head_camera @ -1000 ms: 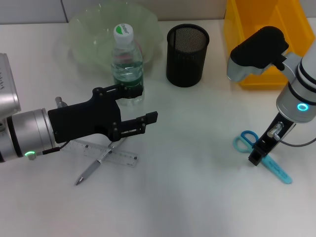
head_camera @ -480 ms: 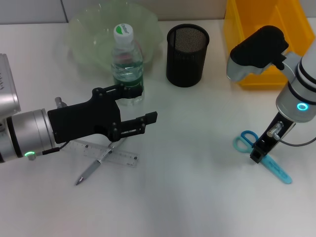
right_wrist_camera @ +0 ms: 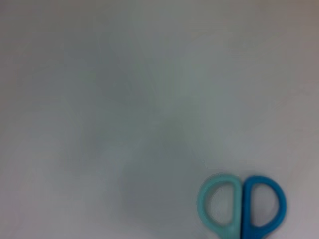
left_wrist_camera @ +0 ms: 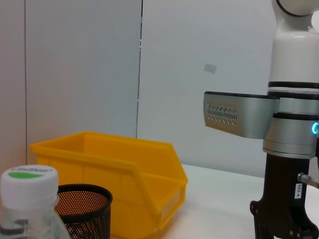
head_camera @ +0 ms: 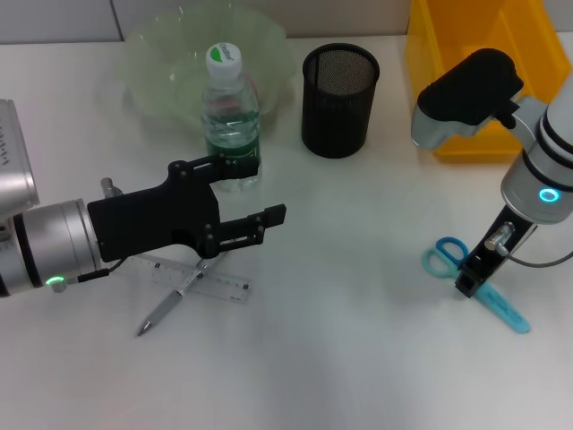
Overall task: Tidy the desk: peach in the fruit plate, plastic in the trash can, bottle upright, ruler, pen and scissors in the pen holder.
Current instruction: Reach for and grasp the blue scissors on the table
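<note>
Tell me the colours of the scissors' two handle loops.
The scissors have one light teal loop and one darker blue loop, clearest in the right wrist view.

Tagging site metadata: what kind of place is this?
Likely a lab mock-up of an office desk: white table, mesh pen holder, ruler, scissors, plus a yellow bin and plain partition walls.

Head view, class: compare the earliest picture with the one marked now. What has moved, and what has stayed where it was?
The right gripper has partly closed but stayed in place, low over the scissors. The left gripper stays open beside the upright bottle. Ruler, pen and pen holder are unmoved.
</note>
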Controlling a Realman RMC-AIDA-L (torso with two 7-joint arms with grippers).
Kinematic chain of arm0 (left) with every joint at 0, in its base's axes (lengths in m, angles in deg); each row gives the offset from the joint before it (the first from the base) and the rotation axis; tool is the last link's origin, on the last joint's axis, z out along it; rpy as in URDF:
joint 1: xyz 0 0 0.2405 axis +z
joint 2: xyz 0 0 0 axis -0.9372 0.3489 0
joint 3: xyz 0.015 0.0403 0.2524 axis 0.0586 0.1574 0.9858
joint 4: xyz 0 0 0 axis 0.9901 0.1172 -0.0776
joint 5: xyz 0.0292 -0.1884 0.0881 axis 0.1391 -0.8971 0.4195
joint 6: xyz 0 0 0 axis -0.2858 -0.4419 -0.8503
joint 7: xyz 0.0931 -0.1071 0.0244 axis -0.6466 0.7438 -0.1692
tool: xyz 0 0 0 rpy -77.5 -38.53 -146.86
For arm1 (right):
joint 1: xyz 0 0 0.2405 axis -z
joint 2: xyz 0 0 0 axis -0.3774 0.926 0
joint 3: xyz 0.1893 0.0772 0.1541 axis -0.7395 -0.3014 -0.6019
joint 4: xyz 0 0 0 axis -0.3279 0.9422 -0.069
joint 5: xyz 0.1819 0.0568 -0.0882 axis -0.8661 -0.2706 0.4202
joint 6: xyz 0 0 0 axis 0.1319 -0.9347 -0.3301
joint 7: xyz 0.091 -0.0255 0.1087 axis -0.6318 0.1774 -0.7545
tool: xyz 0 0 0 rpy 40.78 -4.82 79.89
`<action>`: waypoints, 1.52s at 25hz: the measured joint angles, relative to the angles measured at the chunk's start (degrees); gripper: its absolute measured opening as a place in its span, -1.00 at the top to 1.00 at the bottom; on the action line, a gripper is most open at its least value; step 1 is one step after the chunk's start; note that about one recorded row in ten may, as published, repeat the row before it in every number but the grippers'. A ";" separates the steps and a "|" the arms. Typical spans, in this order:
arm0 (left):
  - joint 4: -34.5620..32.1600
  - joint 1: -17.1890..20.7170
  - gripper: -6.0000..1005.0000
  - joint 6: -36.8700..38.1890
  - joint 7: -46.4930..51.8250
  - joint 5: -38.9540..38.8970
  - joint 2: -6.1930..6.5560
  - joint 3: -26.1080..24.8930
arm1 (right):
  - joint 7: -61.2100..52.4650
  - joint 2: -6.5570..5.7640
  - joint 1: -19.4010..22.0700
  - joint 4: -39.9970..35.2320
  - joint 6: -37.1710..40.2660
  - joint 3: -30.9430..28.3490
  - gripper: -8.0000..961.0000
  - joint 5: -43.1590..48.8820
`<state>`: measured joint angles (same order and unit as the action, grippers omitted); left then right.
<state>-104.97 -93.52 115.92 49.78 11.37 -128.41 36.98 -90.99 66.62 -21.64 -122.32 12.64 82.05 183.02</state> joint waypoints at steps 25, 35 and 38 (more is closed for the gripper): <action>0.05 0.30 -0.45 0.01 -0.78 -0.09 0.00 -0.33 | 0.10 -0.08 4.17 -7.93 -0.20 -0.59 0.57 -0.52; 0.05 0.14 -0.45 0.07 -0.78 -0.18 0.00 -0.33 | 0.52 -0.37 5.96 -10.22 1.60 -0.70 0.59 -1.46; 0.05 0.14 -0.45 0.07 -0.78 -0.18 0.00 -0.33 | 0.60 -0.36 5.74 -10.30 2.64 -0.71 0.53 -1.46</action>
<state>-104.91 -93.38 115.99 49.00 11.19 -128.41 36.65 -90.39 66.26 -15.90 -132.62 15.29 81.35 181.56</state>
